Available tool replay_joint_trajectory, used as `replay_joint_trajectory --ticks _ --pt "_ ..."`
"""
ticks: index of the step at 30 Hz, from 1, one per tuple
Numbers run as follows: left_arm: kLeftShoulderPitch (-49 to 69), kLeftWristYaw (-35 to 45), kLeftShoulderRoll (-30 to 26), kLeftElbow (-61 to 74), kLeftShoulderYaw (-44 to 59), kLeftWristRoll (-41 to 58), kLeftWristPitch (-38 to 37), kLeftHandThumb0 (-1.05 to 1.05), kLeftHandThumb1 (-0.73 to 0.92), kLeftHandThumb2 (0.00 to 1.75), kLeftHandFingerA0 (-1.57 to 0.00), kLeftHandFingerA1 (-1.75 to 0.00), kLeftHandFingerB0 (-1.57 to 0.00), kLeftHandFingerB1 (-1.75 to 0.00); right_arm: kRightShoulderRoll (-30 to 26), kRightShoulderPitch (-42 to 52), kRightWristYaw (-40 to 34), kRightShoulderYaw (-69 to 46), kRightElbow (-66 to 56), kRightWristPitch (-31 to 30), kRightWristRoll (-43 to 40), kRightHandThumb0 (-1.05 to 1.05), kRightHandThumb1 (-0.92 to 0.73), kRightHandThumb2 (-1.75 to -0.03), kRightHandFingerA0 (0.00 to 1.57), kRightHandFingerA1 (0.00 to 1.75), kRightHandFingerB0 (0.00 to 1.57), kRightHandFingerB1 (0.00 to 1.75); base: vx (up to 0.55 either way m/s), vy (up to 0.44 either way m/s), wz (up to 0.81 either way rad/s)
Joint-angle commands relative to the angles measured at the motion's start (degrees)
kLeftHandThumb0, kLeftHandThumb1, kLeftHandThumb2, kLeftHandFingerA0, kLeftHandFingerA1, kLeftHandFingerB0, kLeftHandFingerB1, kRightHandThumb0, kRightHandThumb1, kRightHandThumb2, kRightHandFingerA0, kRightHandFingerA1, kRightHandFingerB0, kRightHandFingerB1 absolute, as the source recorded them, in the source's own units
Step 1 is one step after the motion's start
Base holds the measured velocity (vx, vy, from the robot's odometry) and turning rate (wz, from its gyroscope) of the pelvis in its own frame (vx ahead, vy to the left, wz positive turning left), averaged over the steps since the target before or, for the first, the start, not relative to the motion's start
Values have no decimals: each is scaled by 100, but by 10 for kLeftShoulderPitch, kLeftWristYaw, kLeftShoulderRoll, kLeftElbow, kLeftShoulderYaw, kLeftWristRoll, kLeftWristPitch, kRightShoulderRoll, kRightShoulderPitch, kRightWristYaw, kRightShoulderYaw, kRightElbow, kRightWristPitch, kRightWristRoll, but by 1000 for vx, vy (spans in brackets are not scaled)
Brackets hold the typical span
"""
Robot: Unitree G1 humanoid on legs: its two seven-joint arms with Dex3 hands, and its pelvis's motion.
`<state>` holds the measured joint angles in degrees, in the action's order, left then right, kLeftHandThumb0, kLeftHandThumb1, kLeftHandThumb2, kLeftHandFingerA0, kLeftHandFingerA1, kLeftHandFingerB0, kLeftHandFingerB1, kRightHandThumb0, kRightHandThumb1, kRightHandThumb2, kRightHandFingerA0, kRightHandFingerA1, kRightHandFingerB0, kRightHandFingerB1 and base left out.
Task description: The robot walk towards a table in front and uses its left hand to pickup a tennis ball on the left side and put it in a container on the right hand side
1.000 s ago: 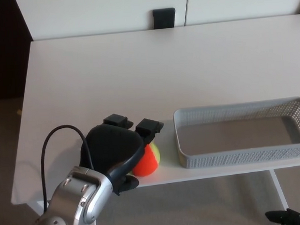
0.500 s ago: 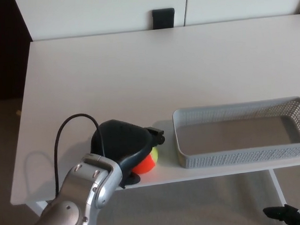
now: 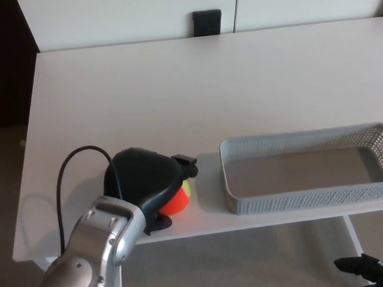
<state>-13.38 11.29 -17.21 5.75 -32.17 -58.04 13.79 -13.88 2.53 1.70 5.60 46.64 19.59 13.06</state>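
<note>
Left hand (image 3: pixel 144 180) comes in from lower left, black, palm down over the tennis ball (image 3: pixel 179 200), closed on it: one fingertip (image 3: pixel 185 161) hooks over the ball's top on the far side, thumb (image 3: pixel 158 224) presses in at the near side, so the ball sits clamped in between. Ball mostly covered, what shows is orange with a yellow-green patch on the upper right. It looks to be resting on the table (image 3: pixel 177 87), close to the near edge, left of centre, though the contact under it is hidden by the hand. Silver forearm (image 3: pixel 98 250) runs down to the bottom left corner, black cable (image 3: pixel 62 186) loops up from it and into the back of the hand. Right of the ball, apart from it with a strip of bare tabletop between, the grey container (image 3: pixel 307 200): long rectangular basket with perforated walls, lying along the near edge on the right side of the table, its right end cut by the frame. Inside only its own flat grey floor shows, ball not in it. Table white, plain. At the far edge, against the white wall panels, a small black square block (image 3: pixel 207 21), unclear what it is. Right hand (image 3: pixel 367 267) only a black bit at the bottom right corner, below the table edge, too little showing to tell its state
</note>
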Motion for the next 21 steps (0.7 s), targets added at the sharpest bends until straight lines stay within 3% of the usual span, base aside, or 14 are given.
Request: replay_joint_trajectory --ticks 1,2,4,5,6,10,11,12,15,16,19,21 --pt "-4 -31 3 47 60 52 -33 -17 71 63 -72 -141 -76 -59 -13 -6 8 -1 -5 -13 0 -62 -68 -63 39 82 33 56 0 0 0" --pt "-7 -36 6 59 75 62 -37 -15 67 61 -76 -140 -71 -50 -13 -8 7 0 -3 -12 1 -63 -67 -65 39 83 32 56 0 0 0" --pt "-22 -38 12 92 107 75 -36 -23 68 65 -73 -144 -78 -60 -14 -12 5 3 2 -17 5 -64 -67 -64 40 85 32 56 0 0 0" --pt "-27 -36 16 98 113 73 -34 -10 74 62 -71 -147 -79 -66 -15 -14 6 4 4 -16 5 -64 -67 -64 40 86 32 56 0 0 0" --pt "-33 -34 21 103 118 71 -32 -10 74 62 -71 -147 -79 -66 -16 -15 6 4 6 -15 5 -64 -67 -64 40 86 32 56 0 0 0" --pt "-54 -38 38 112 131 76 -31 -10 72 61 -83 -144 -72 -48 -15 -17 8 3 13 -9 1 -63 -66 -63 38 87 32 58 0 0 0" --pt "-72 -41 49 113 127 76 -36 -17 67 61 -78 -154 -84 -62 -15 -18 9 2 11 -14 -1 -64 -66 -64 39 87 32 58 0 0 0" --pt "-80 -38 56 112 122 75 -36 -27 64 60 -73 -157 -77 -104 -16 -18 8 3 9 -16 1 -61 -67 -63 38 85 34 57 0 0 0" --pt "-98 -31 71 102 107 69 -33 -20 71 58 -70 -164 -67 -114 -17 -18 6 5 10 -14 4 -62 -67 -65 38 85 33 58 0 0 0" --pt "-105 -44 87 89 88 58 -34 -25 73 64 -79 -162 -83 -63 -17 -21 5 6 10 -15 5 -62 -68 -63 36 85 34 58 0 0 0" --pt "-110 -50 107 72 55 40 -32 -23 76 62 -93 -152 -87 -53 -17 -19 2 12 3 -25 13 -63 -70 -62 31 82 34 58 0 0 0" --pt "-116 -54 117 58 38 36 -34 -26 71 66 -88 -156 -86 -59 -18 -21 2 15 2 -26 16 -63 -71 -62 30 79 34 57 0 0 0"
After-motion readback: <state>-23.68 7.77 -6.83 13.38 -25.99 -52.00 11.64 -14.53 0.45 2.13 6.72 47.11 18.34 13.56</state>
